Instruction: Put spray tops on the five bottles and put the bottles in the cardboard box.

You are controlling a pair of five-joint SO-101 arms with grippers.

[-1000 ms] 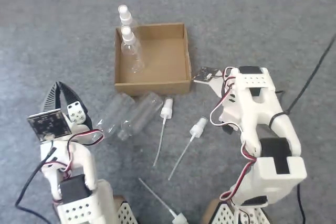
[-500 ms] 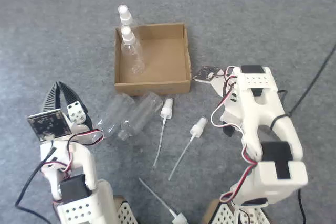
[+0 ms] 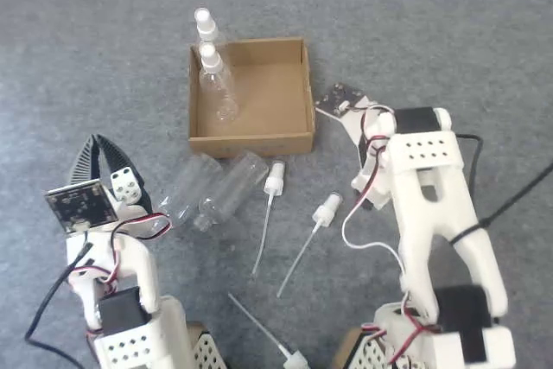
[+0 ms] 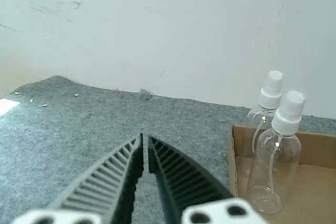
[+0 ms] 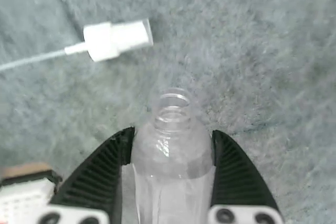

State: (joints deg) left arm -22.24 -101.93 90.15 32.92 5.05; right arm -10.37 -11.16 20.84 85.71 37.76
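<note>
My right gripper (image 5: 172, 135) is shut on a clear bottle (image 5: 172, 129) with an open, capless neck. A white spray top (image 5: 118, 39) lies on the carpet just beyond it. The right arm (image 3: 423, 179) stands right of the cardboard box (image 3: 251, 140). One capped bottle (image 3: 216, 84) stands inside the box and another (image 3: 206, 28) just behind it. Two capless bottles (image 3: 188, 187) (image 3: 233, 186) lie in front of the box. Loose spray tops (image 3: 275, 179) (image 3: 327, 209) (image 3: 294, 359) lie nearby. My left gripper (image 3: 99, 157) is shut and empty at the left, with its fingertips (image 4: 140, 142) pointing at bare carpet left of the box (image 4: 233, 150).
Grey carpet covers the table. A white wall rises behind its far edge (image 4: 157, 35). A black cable (image 3: 510, 136) runs across the carpet at the right. Open carpet lies left of the box and along the far side.
The right arm has risen a little, lifting its gripper higher above the carpet. The left arm, the box and the loose parts have kept their places.
</note>
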